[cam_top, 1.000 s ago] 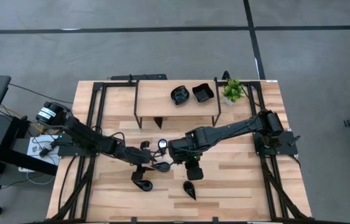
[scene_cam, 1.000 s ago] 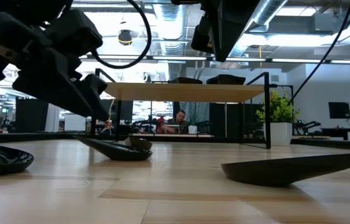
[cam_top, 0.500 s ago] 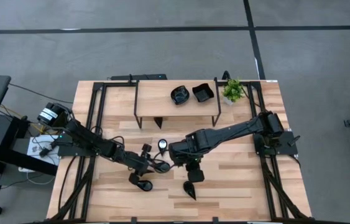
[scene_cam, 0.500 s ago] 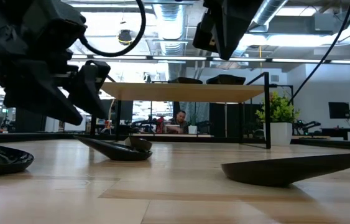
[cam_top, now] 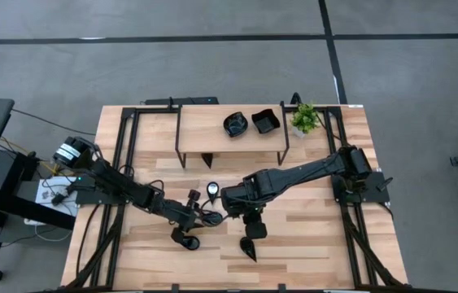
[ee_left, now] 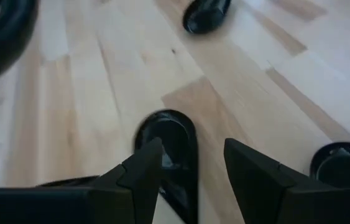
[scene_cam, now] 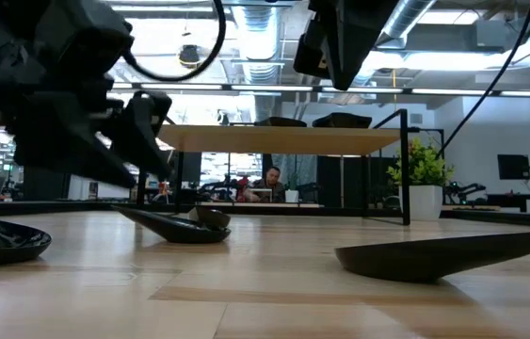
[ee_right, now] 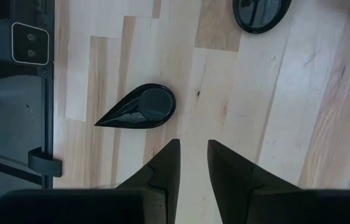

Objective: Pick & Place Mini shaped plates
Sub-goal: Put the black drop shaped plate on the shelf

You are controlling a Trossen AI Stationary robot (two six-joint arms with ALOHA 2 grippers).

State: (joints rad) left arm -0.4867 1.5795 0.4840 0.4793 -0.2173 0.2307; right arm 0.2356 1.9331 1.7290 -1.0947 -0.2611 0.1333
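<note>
Several glossy black mini plates lie flat on the wooden table. A teardrop plate lies just ahead of and below my left gripper, which is open and slants down over it, above the table in the low view. A round plate lies under the left arm. Another teardrop plate lies ahead of my right gripper, which hangs high, pointing down, with a narrow bare gap between its fingers.
A low wooden shelf on black legs stands at the far side, with two more black plates on top. A small green potted plant stands at its right. Black frame rails run along both table sides.
My left gripper has rolled about the line it points along and now sits squarer over the teardrop plate. The plates have stayed where they were.
</note>
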